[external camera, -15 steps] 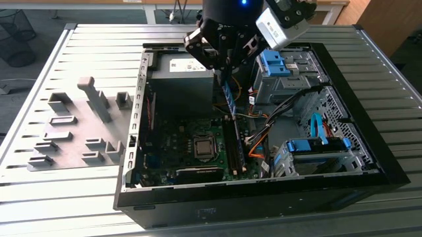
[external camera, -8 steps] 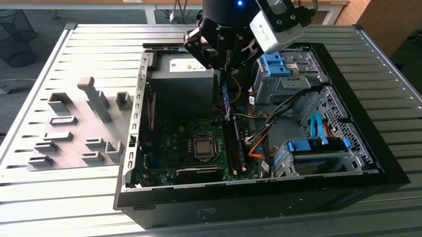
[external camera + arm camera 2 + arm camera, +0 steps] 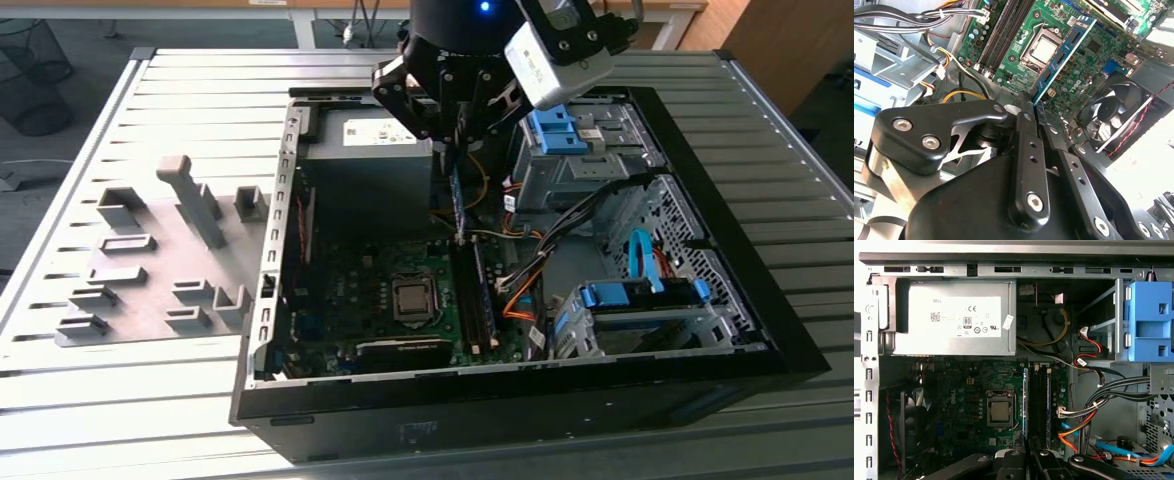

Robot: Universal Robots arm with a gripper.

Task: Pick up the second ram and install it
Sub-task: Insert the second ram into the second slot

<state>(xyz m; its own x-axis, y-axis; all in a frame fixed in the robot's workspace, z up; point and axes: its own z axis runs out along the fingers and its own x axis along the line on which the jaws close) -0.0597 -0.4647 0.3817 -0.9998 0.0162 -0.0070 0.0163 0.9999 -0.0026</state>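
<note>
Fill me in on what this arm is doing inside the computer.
The arm's gripper is shut on the second ram, a thin blue-green stick held on edge above the open computer case. In the first wrist view the stick lines up beside the dark memory slots, next to the processor socket. It hangs above the motherboard, not yet seated. The grey fixture blocks sit outside the case, at the exterior view's left.

Blue-green ram (image 3: pixel 1064 52), black tool (image 3: pixel 1032 112)

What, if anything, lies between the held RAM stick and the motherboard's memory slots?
Nothing visible. The tool grips the second ram, which hangs over the open motherboard beside the memory slots; the cables lie off to one side.
</note>
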